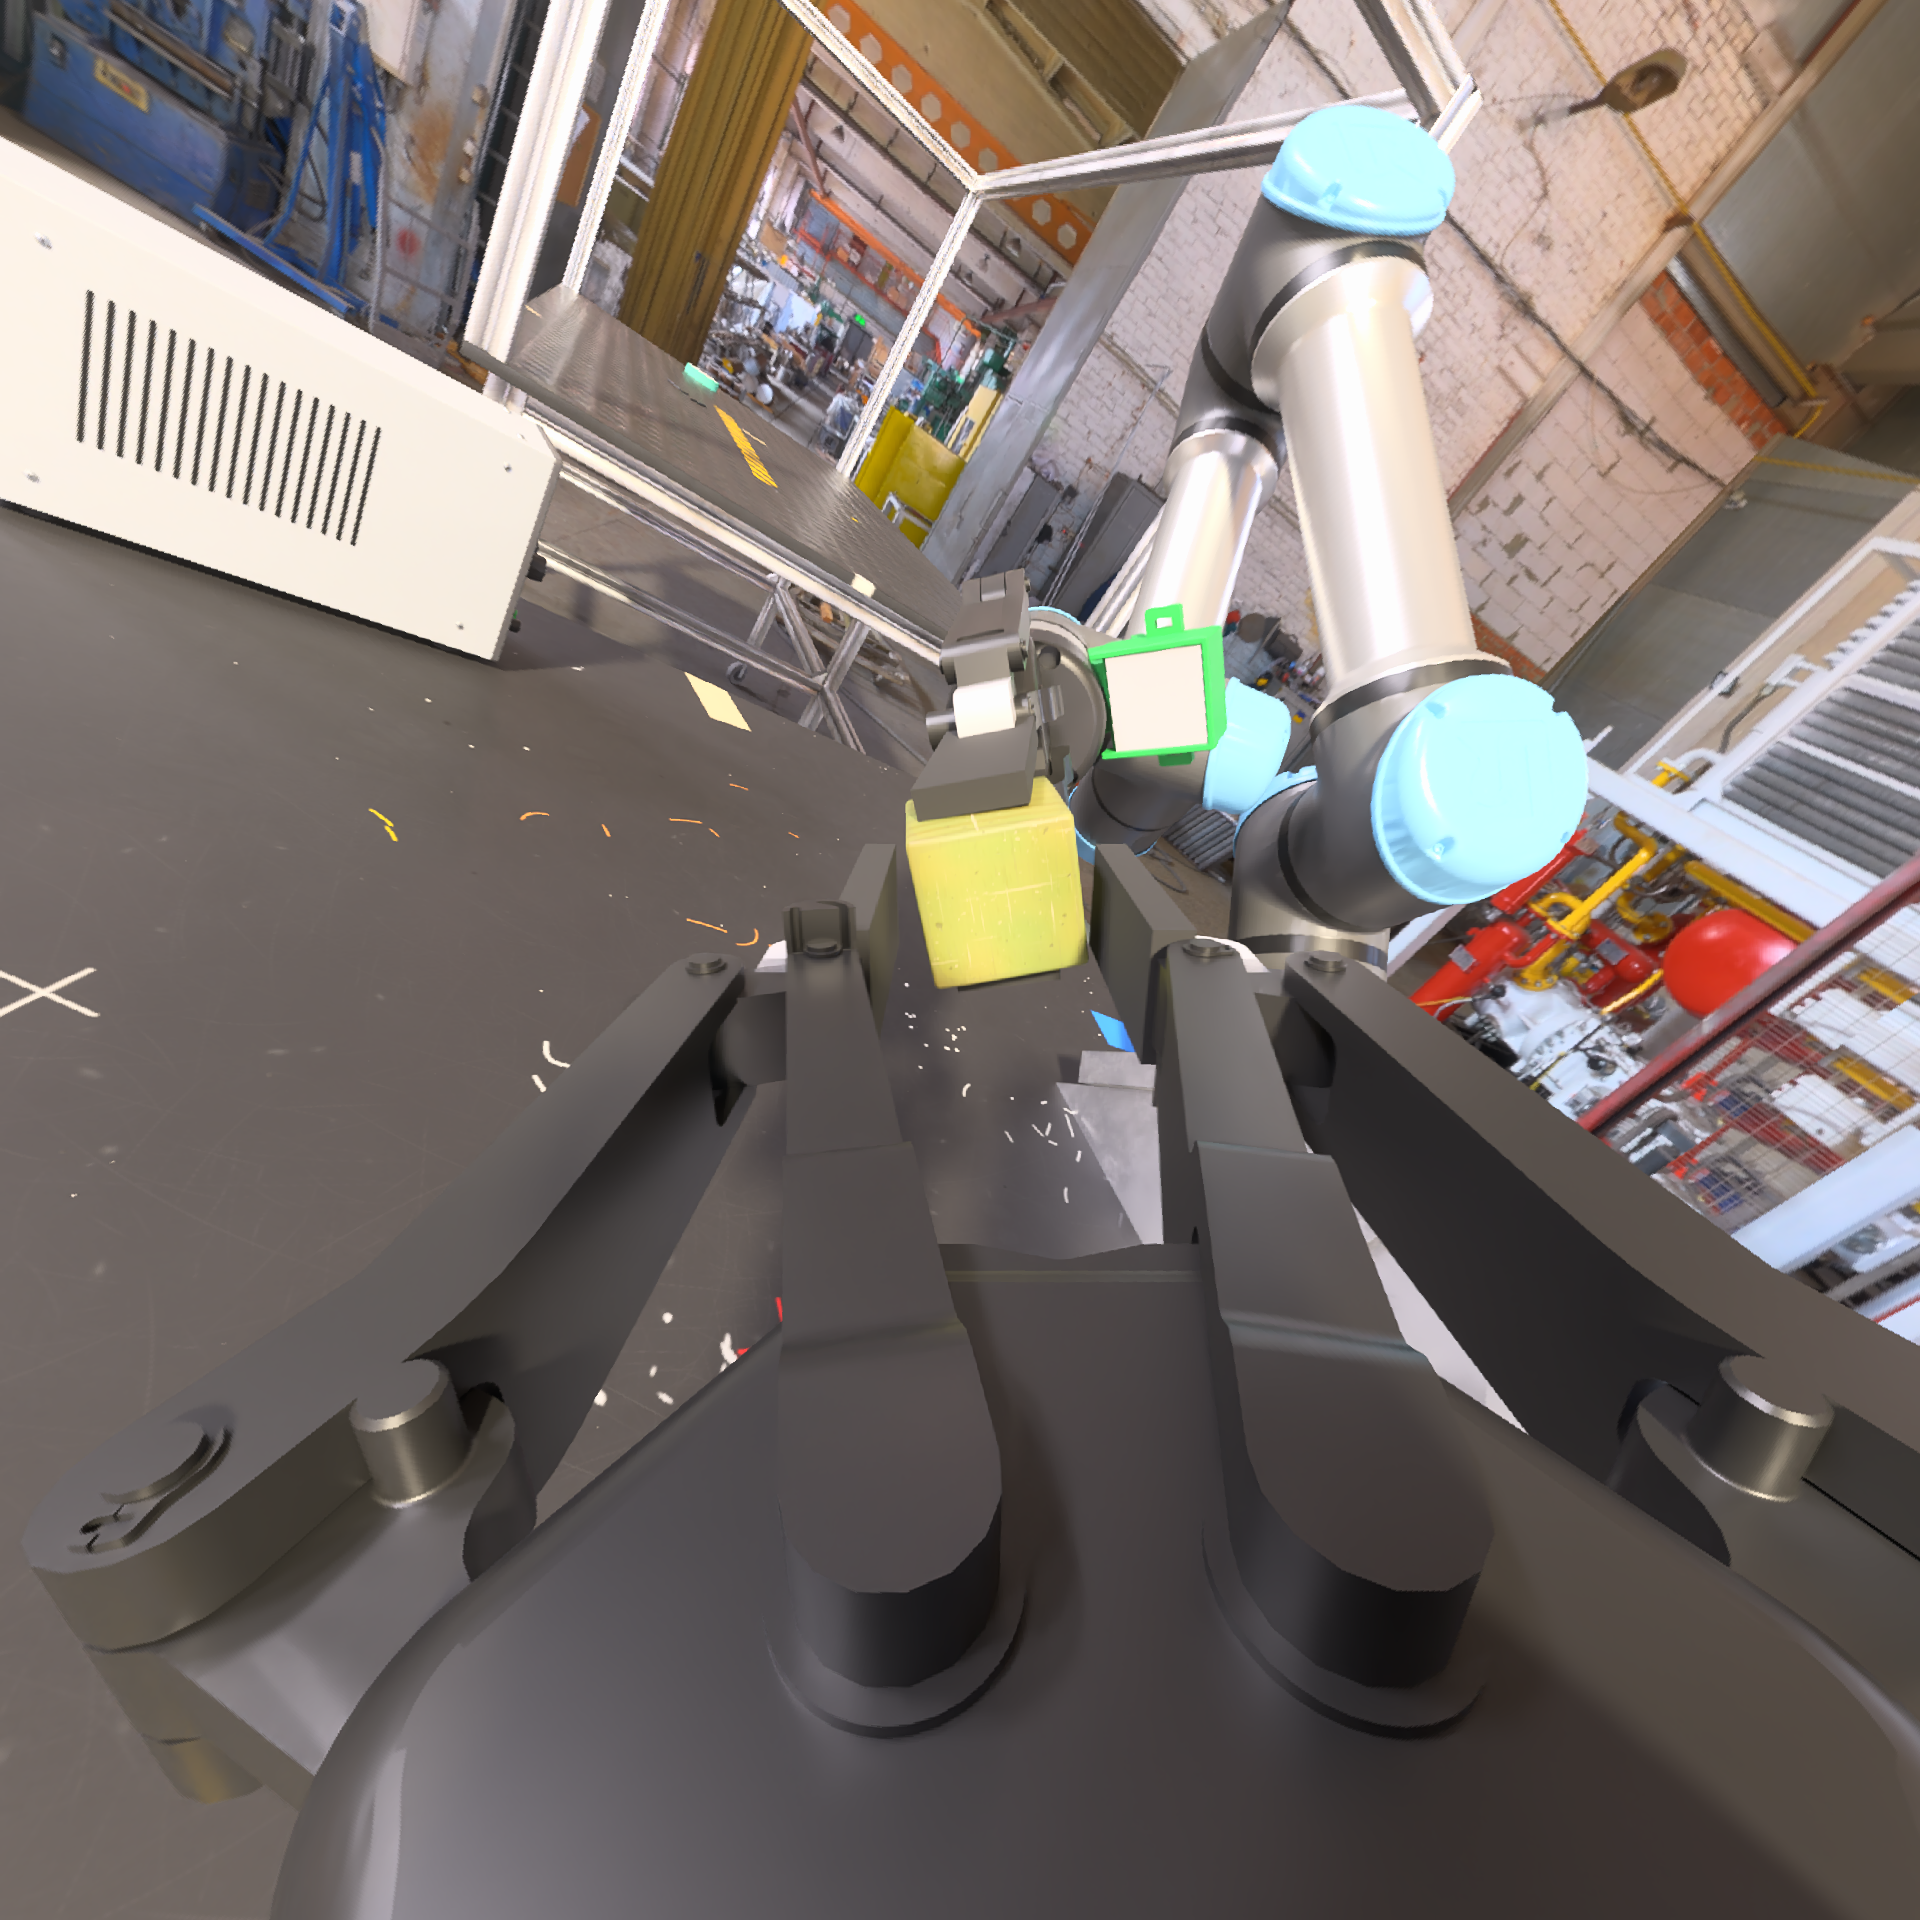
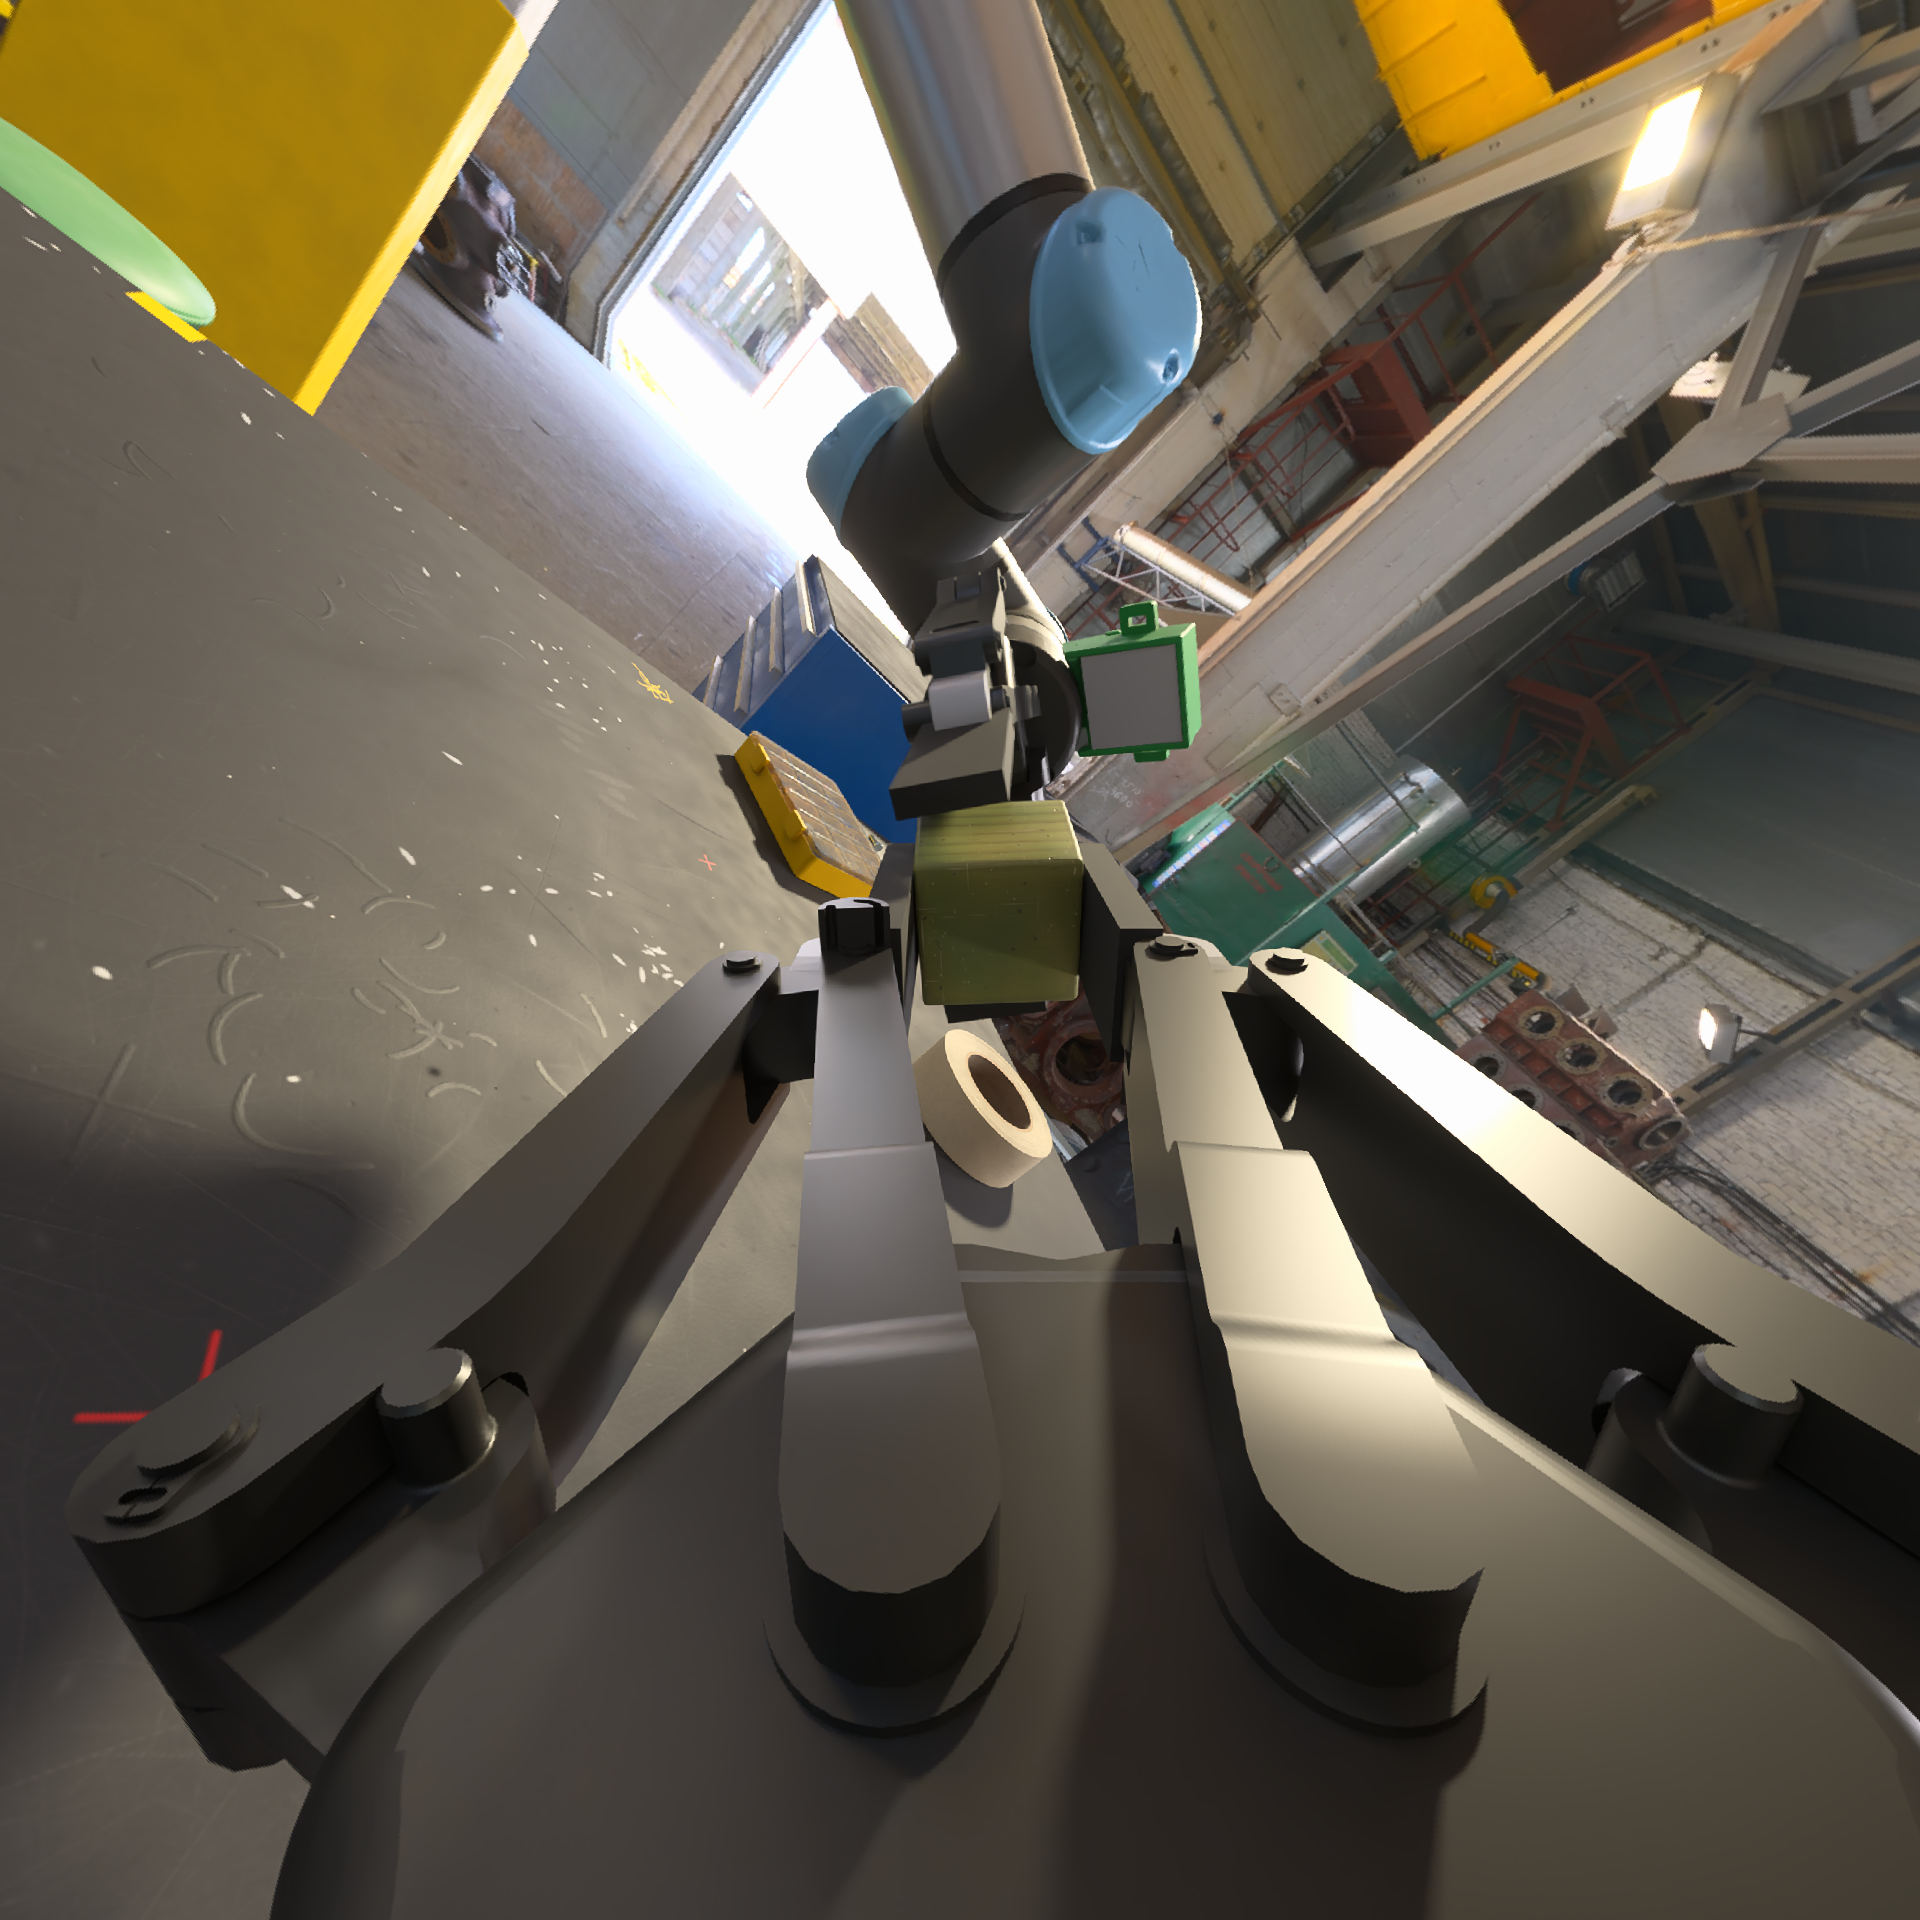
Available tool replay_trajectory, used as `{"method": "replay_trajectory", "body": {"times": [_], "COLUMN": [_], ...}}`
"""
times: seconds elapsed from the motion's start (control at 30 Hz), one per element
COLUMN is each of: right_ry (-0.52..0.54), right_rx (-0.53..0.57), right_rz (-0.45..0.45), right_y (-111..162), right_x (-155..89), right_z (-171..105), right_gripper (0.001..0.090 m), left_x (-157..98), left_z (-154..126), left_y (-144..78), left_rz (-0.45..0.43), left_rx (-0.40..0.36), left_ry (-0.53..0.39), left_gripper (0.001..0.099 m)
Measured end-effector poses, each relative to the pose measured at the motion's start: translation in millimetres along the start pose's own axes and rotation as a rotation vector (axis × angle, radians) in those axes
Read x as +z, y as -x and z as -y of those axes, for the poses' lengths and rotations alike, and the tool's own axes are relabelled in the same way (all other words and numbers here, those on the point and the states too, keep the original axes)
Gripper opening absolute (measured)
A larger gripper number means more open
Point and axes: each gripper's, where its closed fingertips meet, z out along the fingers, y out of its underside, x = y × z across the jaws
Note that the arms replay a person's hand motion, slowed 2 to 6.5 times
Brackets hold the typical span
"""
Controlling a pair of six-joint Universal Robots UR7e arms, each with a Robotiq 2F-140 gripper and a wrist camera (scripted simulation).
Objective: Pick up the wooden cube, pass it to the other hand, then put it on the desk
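The wooden cube (image 1: pixel 992 894), yellowish-green, hangs above the dark desk (image 1: pixel 312 935) between both grippers. My left gripper (image 1: pixel 995 920) has its two fingers slightly clear of the cube's left and right faces. The right gripper (image 1: pixel 977 790) comes in from the far side, with one finger flat on the cube's top; its other finger is hidden behind the cube. In the right wrist view the cube (image 2: pixel 997 904) sits tight between my right gripper's (image 2: pixel 997 925) fingers, and the left gripper (image 2: pixel 951 779) is open around it from across with one finger above.
A white vented cabinet (image 1: pixel 260 436) stands at the desk's far left. In the right wrist view a roll of tape (image 2: pixel 982 1107) lies below the cube, a yellow tray (image 2: pixel 800 821) and a blue box (image 2: pixel 831 707) lie beyond, and a green disc (image 2: pixel 94 229) and yellow block (image 2: pixel 239 135) are upper left.
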Motion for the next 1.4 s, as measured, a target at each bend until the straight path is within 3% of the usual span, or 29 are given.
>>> {"method": "replay_trajectory", "body": {"times": [0.27, 0.57, 0.93, 1.4], "right_ry": [0.016, 0.073, 0.229, 0.529], "right_rx": [0.005, 0.03, 0.223, 0.596], "right_rz": [-0.004, -0.05, -0.116, -0.139], "right_y": [-10.9, -37.7, -82.1, -108.6], "right_x": [-8.8, -26.2, -56.8, -99.1], "right_z": [1.4, -3.5, -34.4, -109.9], "right_gripper": [0.039, 0.039, 0.0391, 0.039], "left_x": [-2.2, -14.3, -36.1, -58.0], "left_z": [5.1, 14.1, 26.8, 36.4], "left_y": [4.9, 14.0, 19.5, 17.1], "left_rz": [0.085, 0.255, 0.447, 0.603], "left_rx": [0.078, 0.194, 0.321, 0.42], "left_ry": [-0.011, -0.03, -0.068, -0.137], "left_gripper": [0.076, 0.0838, 0.0854, 0.0818]}}
